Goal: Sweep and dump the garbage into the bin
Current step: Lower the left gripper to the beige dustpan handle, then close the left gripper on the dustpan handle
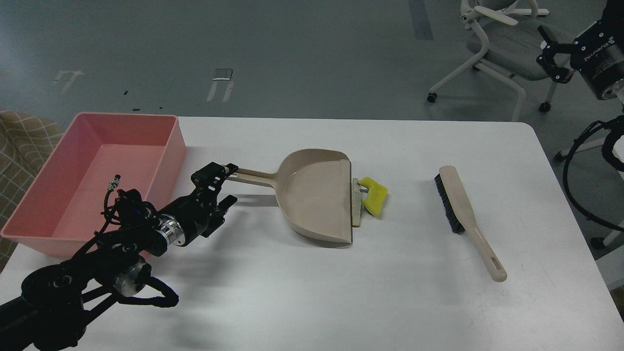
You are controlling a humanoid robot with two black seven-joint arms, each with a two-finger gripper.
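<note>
The yellow sponge piece (374, 196) and the white bread slice (357, 208) lie together on the table, right against the open lip of the beige dustpan (314, 195). The pink bin (178, 146) stands at the table's left and looks empty. My left gripper (229, 184) is open, low over the table, with its fingers on either side of the end of the dustpan's handle (253, 177). My right gripper (548, 53) is raised off the table's far right corner, open and empty.
A beige hand brush (462, 204) with dark bristles lies on the table to the right of the garbage, handle toward me. An office chair (492, 58) stands beyond the table's far right corner. A checked cloth (19, 141) shows at the left edge.
</note>
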